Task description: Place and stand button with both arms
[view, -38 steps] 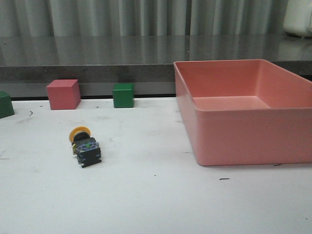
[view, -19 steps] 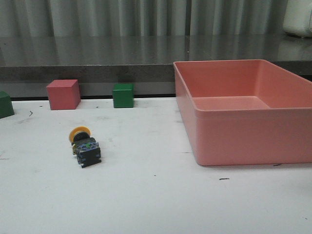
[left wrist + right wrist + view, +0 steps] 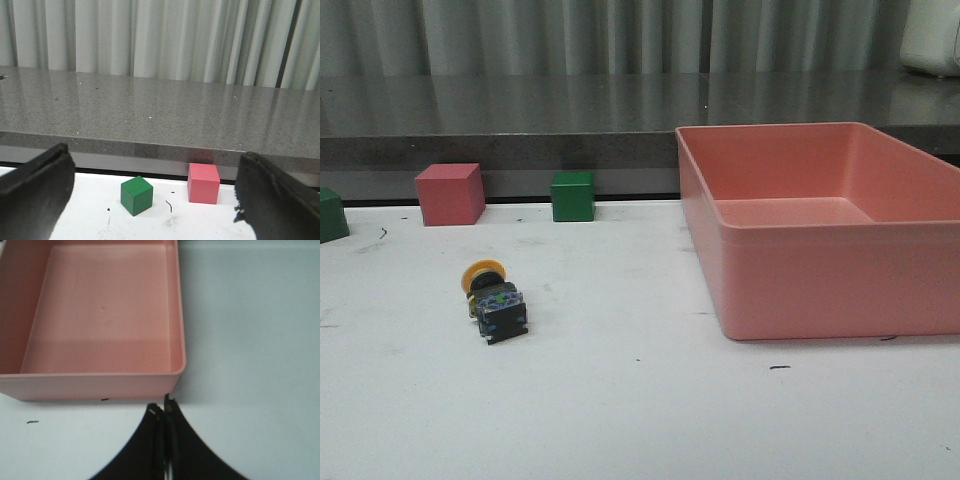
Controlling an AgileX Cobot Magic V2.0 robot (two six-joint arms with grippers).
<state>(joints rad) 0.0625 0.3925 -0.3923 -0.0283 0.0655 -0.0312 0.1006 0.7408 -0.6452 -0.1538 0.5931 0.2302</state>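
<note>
The button (image 3: 492,295) lies tipped over on the bench (image 3: 640,420), left of the pink tray (image 3: 820,230), ungrasped. Your left hand (image 3: 150,200) is spread wide, your right hand (image 3: 162,412) pressed closed. Nothing's started; you'd reach first.

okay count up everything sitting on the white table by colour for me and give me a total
Green cubes: 2
Pink cube: 1
Pink bin: 1
Yellow-capped button: 1
Total: 5
</note>
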